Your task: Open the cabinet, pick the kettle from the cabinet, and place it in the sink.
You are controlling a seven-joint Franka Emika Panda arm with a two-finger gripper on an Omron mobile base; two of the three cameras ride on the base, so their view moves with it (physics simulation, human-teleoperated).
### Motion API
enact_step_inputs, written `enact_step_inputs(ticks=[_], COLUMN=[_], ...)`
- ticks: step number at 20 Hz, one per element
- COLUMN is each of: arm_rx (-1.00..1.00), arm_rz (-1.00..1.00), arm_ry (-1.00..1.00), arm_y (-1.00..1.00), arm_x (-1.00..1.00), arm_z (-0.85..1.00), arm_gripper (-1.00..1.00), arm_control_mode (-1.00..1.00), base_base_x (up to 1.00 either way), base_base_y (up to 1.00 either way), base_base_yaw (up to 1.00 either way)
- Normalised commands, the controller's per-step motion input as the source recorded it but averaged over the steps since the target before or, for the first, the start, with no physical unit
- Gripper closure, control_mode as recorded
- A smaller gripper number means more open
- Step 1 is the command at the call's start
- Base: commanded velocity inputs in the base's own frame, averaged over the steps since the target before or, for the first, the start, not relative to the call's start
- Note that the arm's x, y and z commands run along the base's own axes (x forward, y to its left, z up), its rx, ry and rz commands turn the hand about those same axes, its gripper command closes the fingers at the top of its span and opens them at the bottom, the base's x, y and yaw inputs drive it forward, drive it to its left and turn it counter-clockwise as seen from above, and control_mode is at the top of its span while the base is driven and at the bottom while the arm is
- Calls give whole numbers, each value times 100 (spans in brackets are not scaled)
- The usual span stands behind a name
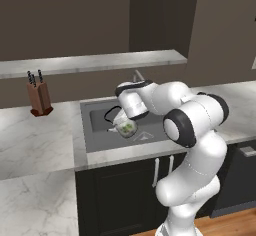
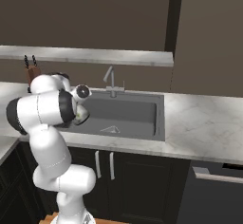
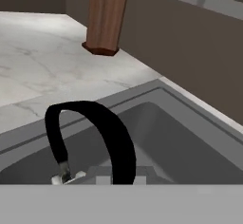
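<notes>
Gripper: in the left base view's centre, jaws closed tight; it appears to grip the kettle (image 1: 126,126) by its black arched handle (image 3: 107,135).
Kettle: tilted, hanging over the left part of the sink (image 1: 97,140), low inside the basin.
Step in hand: lowering; best to level the kettle, settle it on the basin floor, then release.
Faucet (image 2: 112,83): behind the basin, well apart.
Knife block (image 1: 39,97): on the counter (image 1: 35,140), upper left, no obstacle.

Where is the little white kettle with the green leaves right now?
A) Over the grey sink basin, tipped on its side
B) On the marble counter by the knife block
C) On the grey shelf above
A: the small white leaf-patterned kettle hangs tilted over the grey rectangular sink basin, below the arm's end.
</notes>
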Motion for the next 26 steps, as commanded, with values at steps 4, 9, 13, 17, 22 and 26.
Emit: enact_step_inputs(ticks=[4, 9, 13, 17, 22, 26], arm_rx=[-1, 0, 0, 0, 0, 0], arm_rz=[1, 3, 5, 2, 0, 0], arm_ry=[0, 0, 0, 0, 0, 0], arm_y=[0, 0, -2, 1, 6, 7], arm_x=[21, 18, 13, 15, 21, 24], arm_z=[-10, -13, -17, -17, -18, -15], arm_gripper=[100, 100, 100, 100, 100, 100], arm_control_mode=[-100, -100, -100, -100, -100, -100], base_base_x=[0, 0, 0, 0, 0, 0], base_base_y=[0, 0, 0, 0, 0, 0], base_base_yaw=[0, 0, 0, 0, 0, 0])
